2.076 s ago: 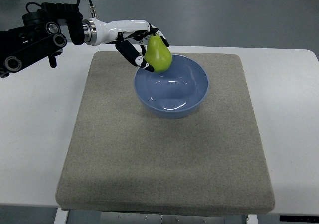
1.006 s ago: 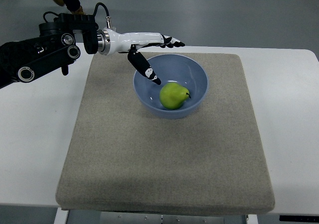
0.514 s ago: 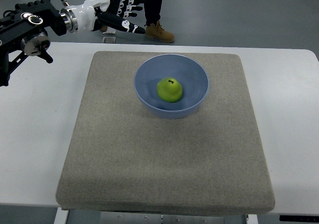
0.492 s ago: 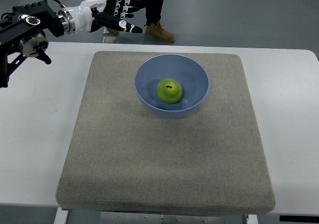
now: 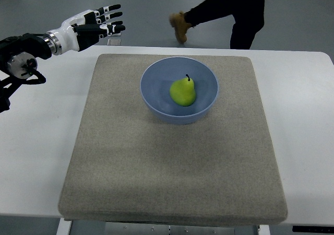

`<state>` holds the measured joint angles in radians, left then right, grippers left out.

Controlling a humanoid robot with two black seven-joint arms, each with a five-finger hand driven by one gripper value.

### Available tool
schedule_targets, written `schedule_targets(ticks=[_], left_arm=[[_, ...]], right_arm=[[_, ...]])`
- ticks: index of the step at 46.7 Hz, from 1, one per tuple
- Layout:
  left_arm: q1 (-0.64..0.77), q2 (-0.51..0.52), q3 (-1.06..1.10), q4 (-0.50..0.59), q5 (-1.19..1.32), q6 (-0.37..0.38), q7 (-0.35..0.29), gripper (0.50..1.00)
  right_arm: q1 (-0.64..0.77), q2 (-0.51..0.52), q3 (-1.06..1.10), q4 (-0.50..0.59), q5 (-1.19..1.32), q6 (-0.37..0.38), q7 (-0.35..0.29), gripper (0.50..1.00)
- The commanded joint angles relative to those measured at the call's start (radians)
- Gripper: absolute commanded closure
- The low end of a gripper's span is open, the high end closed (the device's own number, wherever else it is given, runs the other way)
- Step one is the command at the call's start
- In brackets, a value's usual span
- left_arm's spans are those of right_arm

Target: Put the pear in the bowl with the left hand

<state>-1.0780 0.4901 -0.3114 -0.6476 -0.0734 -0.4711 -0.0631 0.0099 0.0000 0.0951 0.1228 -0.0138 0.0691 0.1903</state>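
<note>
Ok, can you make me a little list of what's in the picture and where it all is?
pear: green, inside the bowl, stem pointing up
bowl: blue, on the mat's far half
mat: grey, on the white table
left hand: fingers spread, empty, up at far left
right hand: not in view
person: legs behind the table

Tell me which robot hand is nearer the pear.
Left. The left hand hovers open up and to the left of the pear, which lies in the bowl. The right hand is out of view.
</note>
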Motion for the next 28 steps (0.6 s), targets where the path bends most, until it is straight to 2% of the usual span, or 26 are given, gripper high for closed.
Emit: schedule_targets(ticks=[1, 6, 11, 19, 28], left_arm=[[0.021, 0.002, -0.032, 0.040, -0.124, -0.060, 0.080, 0.504], [0.049, 0.002, -0.100, 0.077, -0.238, -0.086, 0.201, 0.501], [0.070, 0.002, -0.178, 0.080, -0.264, -0.093, 0.270, 0.501], [0.112, -0.002, -0.275, 0.074, -0.264, -0.133, 0.287, 0.501], [0.136, -0.010, -0.282, 0.074, -0.269, -0.126, 0.287, 0.501]], right_arm=[[0.001, 0.000, 0.000, 0.000, 0.000, 0.000, 0.000, 0.574], [-0.001, 0.000, 0.000, 0.001, 0.000, 0.000, 0.000, 0.574], [-0.001, 0.000, 0.000, 0.000, 0.000, 0.000, 0.000, 0.574], [-0.001, 0.000, 0.000, 0.000, 0.000, 0.000, 0.000, 0.574], [-0.001, 0.000, 0.000, 0.000, 0.000, 0.000, 0.000, 0.574]])
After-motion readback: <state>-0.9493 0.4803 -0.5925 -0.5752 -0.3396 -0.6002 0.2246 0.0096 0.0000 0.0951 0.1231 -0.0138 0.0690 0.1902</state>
